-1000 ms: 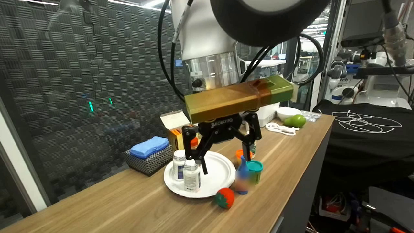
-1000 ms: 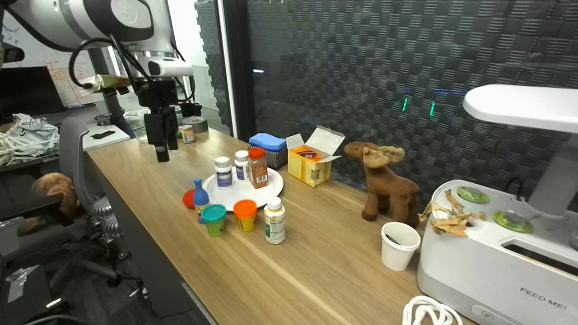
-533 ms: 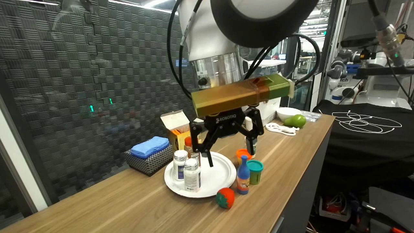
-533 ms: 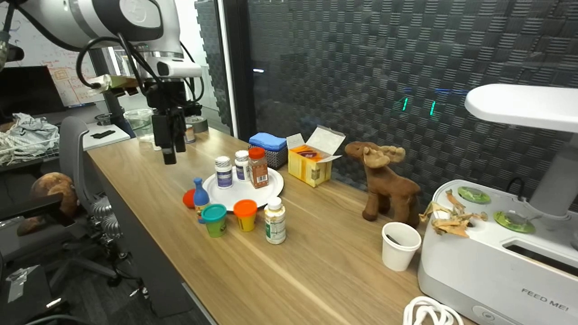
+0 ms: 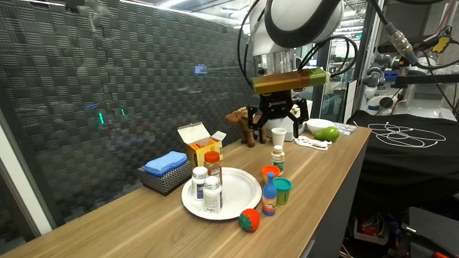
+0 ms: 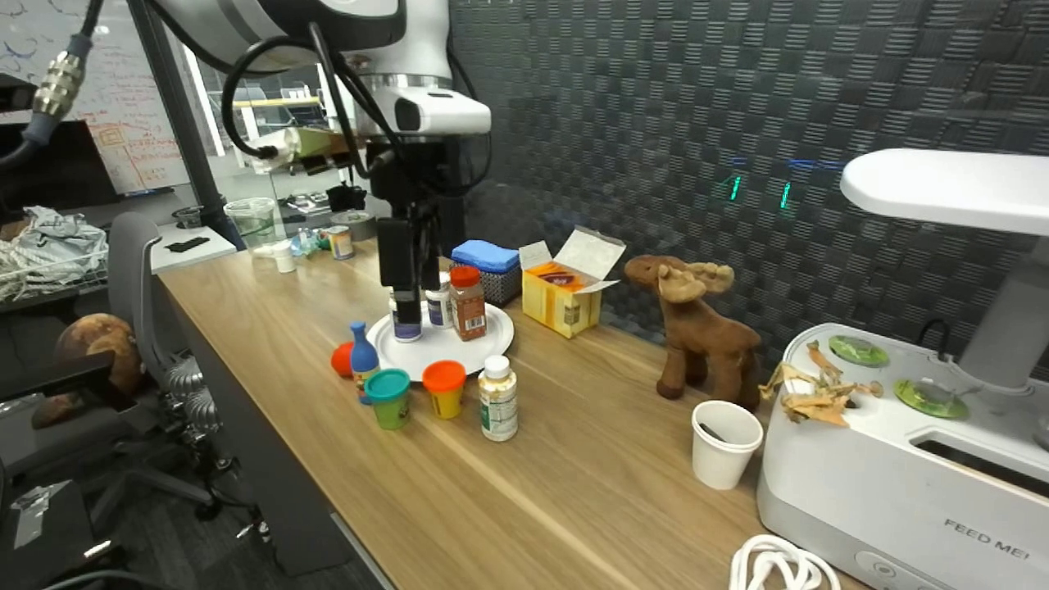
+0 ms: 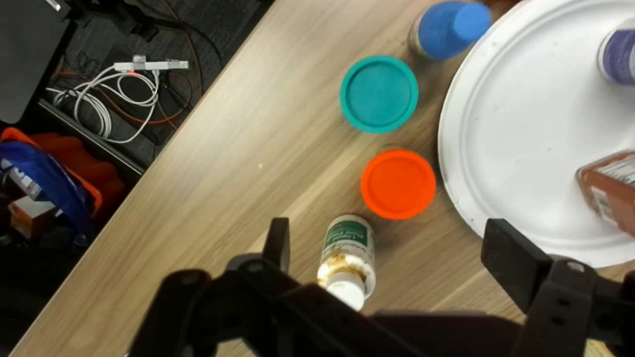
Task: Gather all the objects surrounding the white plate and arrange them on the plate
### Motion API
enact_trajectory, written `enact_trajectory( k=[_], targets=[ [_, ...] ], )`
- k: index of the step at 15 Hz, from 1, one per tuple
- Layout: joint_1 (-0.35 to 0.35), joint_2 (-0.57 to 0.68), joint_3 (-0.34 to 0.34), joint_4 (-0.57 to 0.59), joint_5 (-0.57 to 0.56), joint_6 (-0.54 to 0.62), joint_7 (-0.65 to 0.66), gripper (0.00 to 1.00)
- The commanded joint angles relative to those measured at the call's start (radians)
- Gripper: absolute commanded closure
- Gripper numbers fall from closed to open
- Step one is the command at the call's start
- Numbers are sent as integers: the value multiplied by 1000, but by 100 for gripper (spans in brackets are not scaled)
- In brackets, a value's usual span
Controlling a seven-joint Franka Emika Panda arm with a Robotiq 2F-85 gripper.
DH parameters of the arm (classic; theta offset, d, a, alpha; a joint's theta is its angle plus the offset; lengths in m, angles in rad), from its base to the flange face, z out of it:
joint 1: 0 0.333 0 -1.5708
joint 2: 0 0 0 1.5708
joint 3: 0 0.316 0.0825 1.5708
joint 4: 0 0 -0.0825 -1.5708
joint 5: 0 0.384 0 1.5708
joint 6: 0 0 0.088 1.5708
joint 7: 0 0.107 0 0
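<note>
The white plate (image 5: 242, 191) holds two white pill bottles (image 5: 213, 196) (image 5: 198, 183) and a red-capped brown jar (image 6: 469, 307). Outside its rim stand a toy strawberry (image 5: 249, 219), a blue bottle (image 5: 269, 197), a teal-lidded tub (image 7: 379, 94), an orange-lidded tub (image 7: 398, 184) and a white-capped bottle with a green label (image 7: 349, 248). The strawberry is almost out of the wrist view. My gripper (image 7: 392, 248) is open and empty, high above the table. In the wrist view the white-capped bottle appears between the fingers, nearer the left one. The gripper shows in both exterior views (image 5: 275, 133) (image 6: 407, 303).
A tissue box with a blue cloth (image 5: 165, 163), an open yellow box (image 6: 563, 303) and a moose toy (image 6: 705, 332) stand along the wall. A paper cup (image 6: 725, 442), a white planter (image 6: 893, 483) and a white cable (image 6: 783, 565) lie beyond. The table edge (image 7: 149, 168) is near.
My gripper has moved from near the strawberry towards the white-capped bottle and the planter end of the table. It has stayed open. The objects have not moved.
</note>
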Motion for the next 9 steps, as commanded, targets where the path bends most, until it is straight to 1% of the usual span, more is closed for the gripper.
enact_trajectory(
  k=[1, 5, 9],
  targets=[
    [-35, -3, -18, -22, 23, 70, 16, 0],
    [-56, 25, -27, -46, 87, 173, 21, 0],
    [-55, 74, -31, -51, 122, 254, 49, 0]
  ],
)
